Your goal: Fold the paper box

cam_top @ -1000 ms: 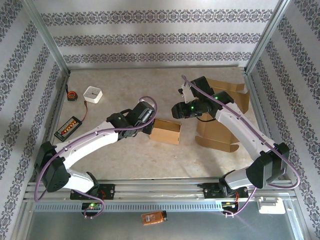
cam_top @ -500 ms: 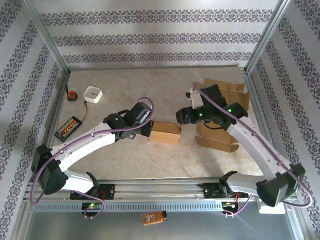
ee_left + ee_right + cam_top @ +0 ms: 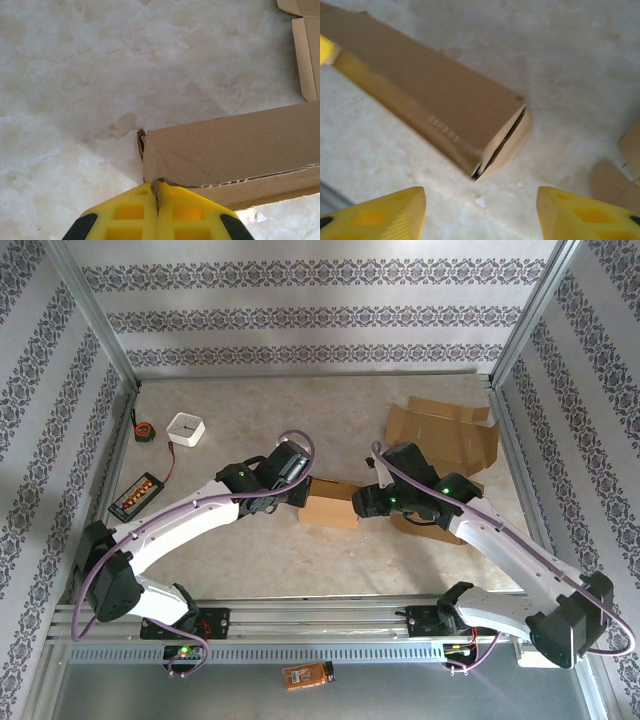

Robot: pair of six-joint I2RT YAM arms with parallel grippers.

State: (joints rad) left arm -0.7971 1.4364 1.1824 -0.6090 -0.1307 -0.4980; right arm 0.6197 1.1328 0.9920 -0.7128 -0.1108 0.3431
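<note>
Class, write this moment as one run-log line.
left pincer: shut on paper box corner | right pincer: open, facing box's other end, not touching

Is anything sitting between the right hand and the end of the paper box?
Nothing visible. Just bare table lies between the open right hand and the paper box, whose open end faces that hand.

The paper box [image 3: 332, 503] lies mid-table between the two grippers — the left gripper [image 3: 301, 494] touching its left end, the right gripper [image 3: 364, 502] just off its right end. Behind and to the right, by the right wall, lies flat cardboard [image 3: 445, 432]. Far left sit a tape measure [image 3: 143, 430] and, just right of it, a square block [image 3: 186, 428]; a long tray [image 3: 135, 496] lies nearer, along the left wall.
</note>
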